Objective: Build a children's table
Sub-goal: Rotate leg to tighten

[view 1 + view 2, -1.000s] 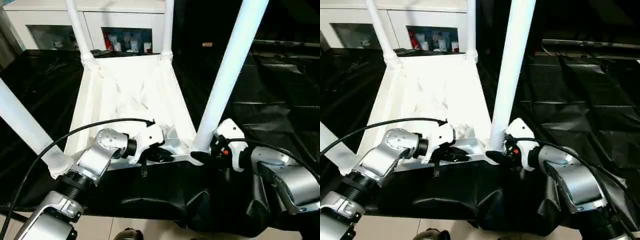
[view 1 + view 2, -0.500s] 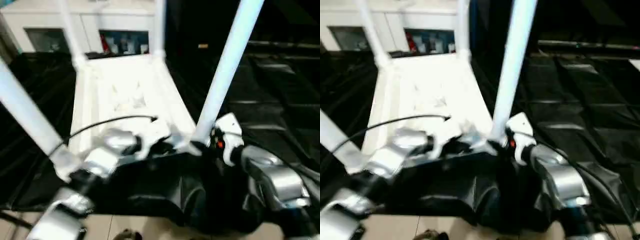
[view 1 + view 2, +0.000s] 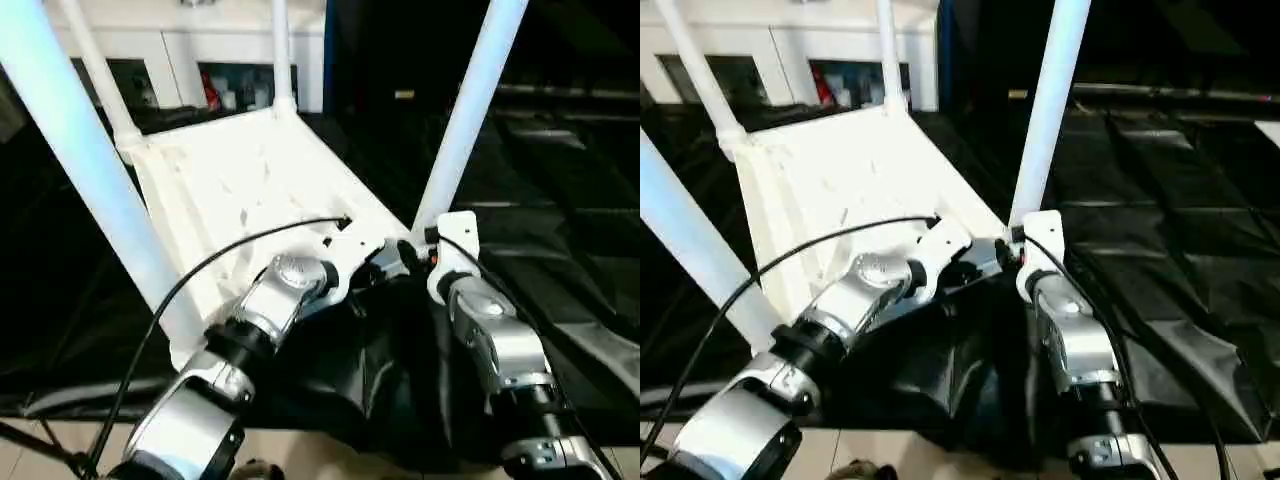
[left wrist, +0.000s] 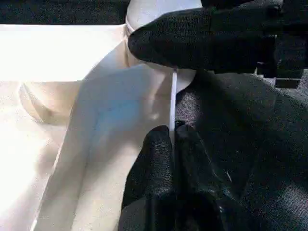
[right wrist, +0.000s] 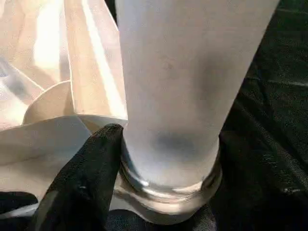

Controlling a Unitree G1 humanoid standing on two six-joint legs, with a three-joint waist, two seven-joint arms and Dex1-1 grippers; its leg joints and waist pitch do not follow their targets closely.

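While the children's table (image 3: 240, 180) lay upside down across the upper left and centre of the head views, its ribbed underside faced up and its four legs rose out of the corner sockets. The table sat on a black cloth (image 3: 560, 260) that covered the right side and bottom of the frame, with the white cabinet (image 3: 200, 50) along the top edge behind it.

The left arm reached up from the lower left of the frame, its silver forearm angled toward the centre and the wrist bent toward the table's near rim (image 4: 173, 98). In the left wrist view the left gripper (image 4: 173, 137) had its two black fingers pressed together on that thin white rim, clamping the edge of the table.

The right arm came up from the lower right, forearm nearly straight toward the centre, ending at the base of the near right leg (image 3: 462, 120). In the right wrist view one black finger (image 5: 82, 183) of the right gripper (image 3: 412, 255) lay against the leg's collar where it met the corner socket (image 5: 163, 211). Its other finger was hidden, so I could not tell whether the gripper was closed on the leg.
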